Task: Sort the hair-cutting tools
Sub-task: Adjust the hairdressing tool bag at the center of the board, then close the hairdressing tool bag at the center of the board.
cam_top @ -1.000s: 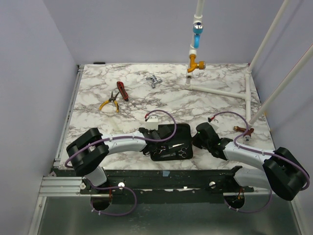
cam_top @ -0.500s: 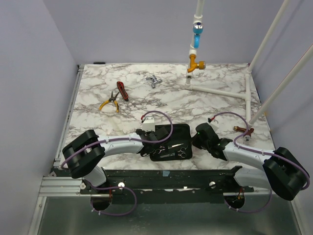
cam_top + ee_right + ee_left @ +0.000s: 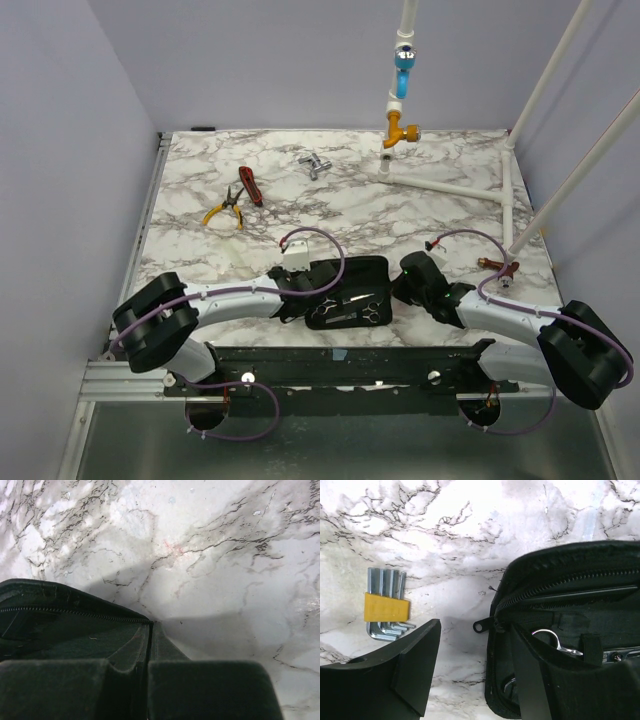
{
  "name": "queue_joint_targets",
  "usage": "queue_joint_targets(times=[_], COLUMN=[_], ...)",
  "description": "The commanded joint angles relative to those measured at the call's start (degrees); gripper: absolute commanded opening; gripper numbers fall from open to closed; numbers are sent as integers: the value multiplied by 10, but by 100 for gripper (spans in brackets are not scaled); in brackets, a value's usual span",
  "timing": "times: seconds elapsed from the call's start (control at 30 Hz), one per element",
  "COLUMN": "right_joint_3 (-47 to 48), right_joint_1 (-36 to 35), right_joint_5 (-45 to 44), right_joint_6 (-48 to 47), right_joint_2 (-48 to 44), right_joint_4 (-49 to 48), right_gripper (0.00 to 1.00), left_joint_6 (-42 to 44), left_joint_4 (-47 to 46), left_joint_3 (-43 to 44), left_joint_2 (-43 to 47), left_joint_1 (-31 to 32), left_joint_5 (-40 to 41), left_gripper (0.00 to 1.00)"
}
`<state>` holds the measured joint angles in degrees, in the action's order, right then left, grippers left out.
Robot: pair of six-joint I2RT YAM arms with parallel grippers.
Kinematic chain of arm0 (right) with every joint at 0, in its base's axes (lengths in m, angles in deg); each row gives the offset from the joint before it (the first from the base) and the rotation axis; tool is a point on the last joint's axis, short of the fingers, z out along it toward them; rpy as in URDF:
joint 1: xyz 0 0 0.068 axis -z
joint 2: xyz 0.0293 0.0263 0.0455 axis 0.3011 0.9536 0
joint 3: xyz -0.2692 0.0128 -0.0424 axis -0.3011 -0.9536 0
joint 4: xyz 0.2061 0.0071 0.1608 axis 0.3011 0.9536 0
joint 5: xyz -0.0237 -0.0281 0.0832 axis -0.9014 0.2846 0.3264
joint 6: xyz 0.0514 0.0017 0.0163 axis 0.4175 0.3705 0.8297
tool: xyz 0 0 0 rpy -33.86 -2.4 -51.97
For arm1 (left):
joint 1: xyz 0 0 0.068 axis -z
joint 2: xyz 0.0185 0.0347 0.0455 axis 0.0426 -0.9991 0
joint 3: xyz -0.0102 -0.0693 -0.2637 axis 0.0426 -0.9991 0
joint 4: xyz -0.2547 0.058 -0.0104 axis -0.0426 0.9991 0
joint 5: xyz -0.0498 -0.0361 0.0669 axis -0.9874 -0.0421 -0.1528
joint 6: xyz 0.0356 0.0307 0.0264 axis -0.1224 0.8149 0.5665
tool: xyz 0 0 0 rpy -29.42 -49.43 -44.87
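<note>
The black zip case (image 3: 350, 272) is lying open on the marble table (image 3: 450, 215), and the silver scissors (image 3: 362, 308) are sitting inside it, toward its near edge; from the left wrist 1 finger loop of the scissors (image 3: 547, 634) is showing just past the case (image 3: 580, 565) wall. The comb is not showing clearly anywhere: a slim dark strip beside the zip inside the case may be it, but I cannot tell. The left gripper (image 3: 475, 645) is hanging over the case's left end with its 2 fingers spread and nothing between them, 1 over bare marble and the other over the case interior, the zip pull (image 3: 480, 626) lying between them. The right gripper (image 3: 150, 665) is sitting at the case's right end with its fingers pressed together, and the case (image 3: 60, 625) rim is running into the seam between them, so it seems to be pinching that rim. A set of hex keys (image 3: 385, 611) is lying to the left of the case, and the yellow pliers (image 3: 222, 211) and red-handled tool (image 3: 250, 186) are lying well beyond it. The risk I am seeing: if the left fingers are dropping astride the wall, they may be catching fabric or the zip pull and dragging the case, tugging the rim out of the right pinch.
</note>
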<state>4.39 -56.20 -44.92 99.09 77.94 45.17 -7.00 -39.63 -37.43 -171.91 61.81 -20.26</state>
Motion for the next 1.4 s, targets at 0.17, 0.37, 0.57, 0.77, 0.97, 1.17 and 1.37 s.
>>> queue_joint_targets(times=[0.17,0.37,0.57,0.77,0.97,1.17,1.37], right_joint_3=[-17,-16,-8,-6,-6,-20,-22], right_joint_1=[3,3,3,3,3,3,3], right_joint_5=[-37,-3,30,53,99,159,204], right_joint_6=[2,-29,-57,-77,-109,-113,-98], right_joint_2=[3,-3,-4,-33,-62,-100,-132], right_joint_4=[58,41,36,37,31,7,5], right_gripper=[1,1,4,40,51,52,52], left_joint_6=[9,53,153,249,297,286,289], left_joint_4=[81,42,-111,-375,-486,-573,-599], left_joint_3=[-28,-33,-94,-214,-220,-221,-202], left_joint_2=[59,113,225,325,260,191,124], left_joint_1=[-12,-12,-45,-185,-227,-235,-236], left_joint_5=[44,31,-34,-283,-425,-485,-499], left_gripper=[58,67,83,98,99,99,98])
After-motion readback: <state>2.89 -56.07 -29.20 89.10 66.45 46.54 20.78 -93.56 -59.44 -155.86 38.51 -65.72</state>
